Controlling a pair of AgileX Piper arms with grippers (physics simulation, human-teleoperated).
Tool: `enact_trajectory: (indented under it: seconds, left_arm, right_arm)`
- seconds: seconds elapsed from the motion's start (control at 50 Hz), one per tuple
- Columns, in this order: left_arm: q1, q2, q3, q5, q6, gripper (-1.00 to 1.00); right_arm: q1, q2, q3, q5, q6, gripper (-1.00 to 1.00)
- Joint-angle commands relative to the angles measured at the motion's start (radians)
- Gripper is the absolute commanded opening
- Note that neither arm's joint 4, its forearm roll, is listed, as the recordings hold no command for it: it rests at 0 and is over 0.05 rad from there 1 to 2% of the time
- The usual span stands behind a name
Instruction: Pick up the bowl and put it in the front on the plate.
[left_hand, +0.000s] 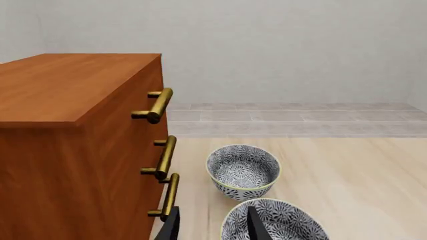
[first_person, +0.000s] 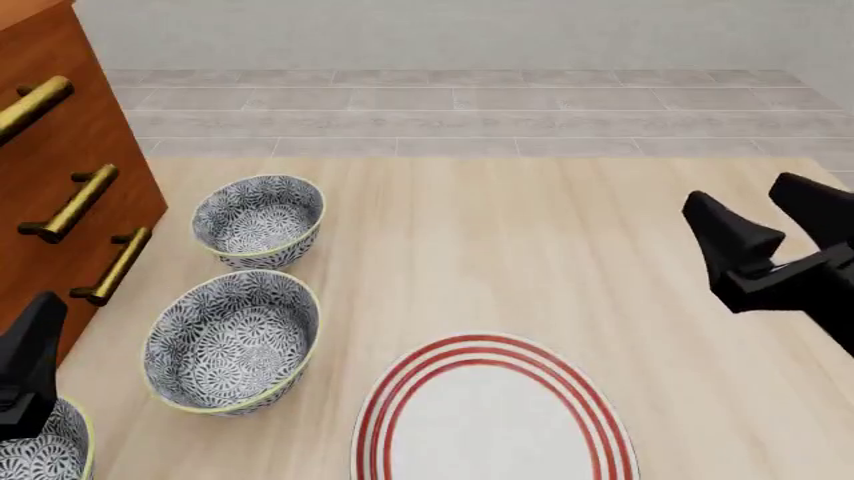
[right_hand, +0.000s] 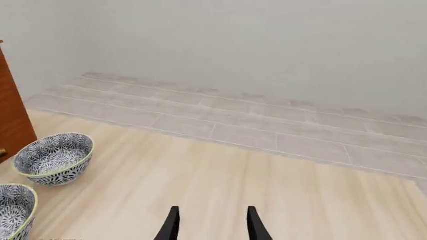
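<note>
Since three patterned bowls line the bench beside the drawer cabinet (first_person: 54, 170), your spread left hand (left_hand: 212, 227) hovers by the nearest bowl (first_person: 40, 452); the red-ringed plate (first_person: 491, 415) waits alongside, right hand (first_person: 774, 225) spread, idle.

Wooden cabinet (first_person: 60, 180) at the table's left — three brass handles (first_person: 74, 203).

Blue-patterned bowl (first_person: 44, 455) left of red-ringed plate (first_person: 494, 420)
</note>
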Motion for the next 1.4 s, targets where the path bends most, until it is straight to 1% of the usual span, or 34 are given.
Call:
enact_trajectory:
  seconds: [0.02,0.04,0.06,0.12,0.16,0.2,0.26,0.28,0.34,0.36,0.4,0.44,0.48,0.54,0.58,0.6,0.66,0.7,0.72,0.78,0.88,0.96,0.98,1.0,1.04,1.12,1.18,1.22,1.26,1.28,1.34,1.38,1.4]
  left_arm:
    - [0.000,0.000,0.000,0.000,0.000,1.00]
    - [0.000,0.000,0.000,0.000,0.000,1.00]
    - [0.000,0.000,0.000,0.000,0.000,1.00]
    - [0.000,0.000,0.000,0.000,0.000,1.00]
    - [0.000,0.000,0.000,0.000,0.000,1.00]
    - [0.000,0.000,0.000,0.000,0.000,1.00]
    - [0.000,0.000,0.000,0.000,0.000,1.00]
    - [0.000,0.000,0.000,0.000,0.000,1.00]
    - [0.000,0.000,0.000,0.000,0.000,1.00]
    - [0.000,0.000,0.000,0.000,0.000,1.00]
    - [0.000,0.000,0.000,0.000,0.000,1.00]
    - [0.000,0.000,0.000,0.000,0.000,1.00]
    - [0.000,0.000,0.000,0.000,0.000,1.00]
    - [0.000,0.000,0.000,0.000,0.000,1.00]
    - [0.000,0.000,0.000,0.000,0.000,1.00]
    - [0.000,0.000,0.000,0.000,0.000,1.00]
    - [0.000,0.000,0.000,0.000,0.000,1.00]
    - [0.000,0.000,0.000,0.000,0.000,1.00]
    - [0.000,0.000,0.000,0.000,0.000,1.00]
    - [0.000,0.000,0.000,0.000,0.000,1.00]
    - [0.000,0.000,0.000,0.000,0.000,1.00]
    - [0.000,0.000,0.000,0.000,0.000,1.00]
    - [0.000,0.000,0.000,0.000,0.000,1.00]
    - [0.000,0.000,0.000,0.000,0.000,1.00]
    - [0.000,0.000,0.000,0.000,0.000,1.00]
    - [0.000,0.000,0.000,0.000,0.000,1.00]
    - [0.000,0.000,0.000,0.000,0.000,1.00]
    - [0.000,0.000,0.000,0.000,0.000,1.00]
    - [0.000,0.000,0.000,0.000,0.000,1.00]
    - [0.000,0.000,0.000,0.000,0.000,1.00]
    - [0.000,0.000,0.000,0.000,0.000,1.00]
    - [0.000,0.000,0.000,0.000,0.000,1.00]
    - [0.000,0.000,0.000,0.000,0.000,1.00]
  right_arm:
    - [0.101,0.188,-0.099,-0.044,-0.024,1.00]
    - [0.119,0.199,-0.107,-0.043,-0.025,1.00]
    - [0.129,0.233,-0.124,-0.049,-0.038,1.00]
    - [0.144,0.278,-0.158,-0.048,-0.036,1.00]
    - [0.163,0.292,-0.172,-0.045,-0.045,1.00]
    - [0.188,0.321,-0.191,-0.043,-0.067,1.00]
    - [0.200,0.343,-0.212,-0.034,-0.061,1.00]
    - [0.210,0.365,-0.233,-0.024,-0.048,1.00]
    - [0.244,0.399,-0.263,-0.003,-0.060,1.00]
    - [0.250,0.404,-0.270,0.000,-0.056,1.00]
    - [0.262,0.436,-0.301,0.022,-0.031,1.00]
    - [0.280,0.461,-0.328,0.036,-0.027,1.00]
    - [0.302,0.486,-0.357,0.055,-0.009,1.00]
    - [0.320,0.515,-0.387,0.070,0.007,1.00]
    - [0.322,0.524,-0.395,0.075,0.008,1.00]
    - [0.332,0.549,-0.419,0.084,0.025,1.00]
    - [0.351,0.582,-0.447,0.100,0.028,1.00]
    - [0.351,0.607,-0.467,0.118,0.058,1.00]
    - [0.353,0.612,-0.475,0.119,0.062,1.00]
    - [0.357,0.628,-0.494,0.132,0.059,1.00]
    - [0.356,0.675,-0.578,0.185,0.062,1.00]
    - [0.367,0.719,-0.616,0.214,0.059,1.00]
    - [0.370,0.733,-0.627,0.221,0.053,1.00]
    - [0.373,0.744,-0.637,0.225,0.031,1.00]
    - [0.377,0.766,-0.655,0.236,0.052,1.00]
    - [0.376,0.816,-0.702,0.262,0.067,1.00]
    - [0.376,0.869,-0.752,0.290,0.050,1.00]
    - [0.370,0.901,-0.789,0.311,0.065,1.00]
    - [0.381,0.918,-0.810,0.325,0.068,1.00]
    - [0.385,0.930,-0.828,0.337,0.079,1.00]
    - [0.392,0.943,-0.848,0.349,0.083,1.00]
    - [0.401,0.965,-0.877,0.367,0.108,1.00]
    - [0.404,0.972,-0.888,0.372,0.109,1.00]
